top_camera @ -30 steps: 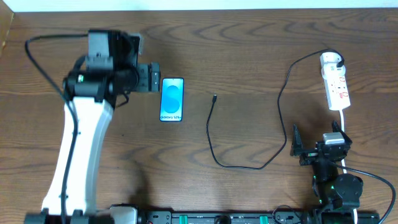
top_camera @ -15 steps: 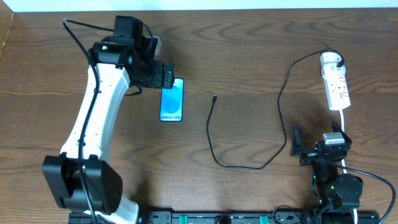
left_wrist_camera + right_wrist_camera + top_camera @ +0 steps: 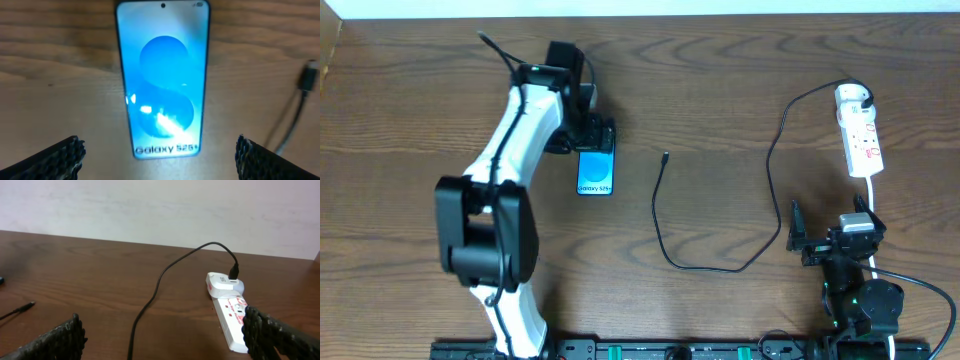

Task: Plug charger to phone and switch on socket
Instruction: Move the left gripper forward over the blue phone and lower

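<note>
The phone (image 3: 596,174) lies flat on the table, its blue screen lit, and shows large in the left wrist view (image 3: 162,80). My left gripper (image 3: 592,135) hovers over it, open and empty; in the overhead view it hides the phone's far end. In the wrist view its fingertips (image 3: 57,159) flank the end with the text. The charger (image 3: 658,215) curves across the table, its connector tip (image 3: 665,156) lying free right of the phone (image 3: 309,80). Its white plug head (image 3: 225,282) sits in the socket (image 3: 863,140). My right gripper (image 3: 835,238) rests open, short of the socket (image 3: 231,316).
The socket's white cord (image 3: 874,195) runs back toward the right arm's base. The left arm (image 3: 510,170) stretches from the near edge up to the phone. The table's far edge (image 3: 720,12) meets a pale wall.
The left arm has swung right, bringing its gripper from the phone's left side to above the phone. The right arm, the charger and the socket have not moved.
</note>
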Robot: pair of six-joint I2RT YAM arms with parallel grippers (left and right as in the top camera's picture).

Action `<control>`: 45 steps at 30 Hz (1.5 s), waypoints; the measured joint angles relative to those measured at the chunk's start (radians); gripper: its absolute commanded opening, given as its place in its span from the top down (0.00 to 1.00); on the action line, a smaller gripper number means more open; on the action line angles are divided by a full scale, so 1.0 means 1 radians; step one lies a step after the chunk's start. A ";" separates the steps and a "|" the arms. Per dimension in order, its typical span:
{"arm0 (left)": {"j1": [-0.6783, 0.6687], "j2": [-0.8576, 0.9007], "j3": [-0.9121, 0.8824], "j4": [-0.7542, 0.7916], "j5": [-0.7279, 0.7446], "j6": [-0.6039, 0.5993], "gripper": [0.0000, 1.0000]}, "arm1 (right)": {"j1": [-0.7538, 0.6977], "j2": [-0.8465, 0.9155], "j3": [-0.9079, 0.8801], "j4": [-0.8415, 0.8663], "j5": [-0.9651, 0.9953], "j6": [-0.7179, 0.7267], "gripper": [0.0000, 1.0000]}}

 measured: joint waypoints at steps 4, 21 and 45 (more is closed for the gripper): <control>-0.003 0.062 0.000 0.018 -0.009 -0.006 0.02 | 0.000 0.000 0.000 0.000 0.000 0.000 0.01; -0.053 0.114 -0.042 0.160 -0.068 -0.095 0.02 | 0.000 0.000 0.000 0.000 0.000 -0.002 0.01; -0.087 0.156 -0.047 0.184 -0.096 -0.113 0.02 | 0.000 0.000 0.000 0.000 0.000 -0.002 0.01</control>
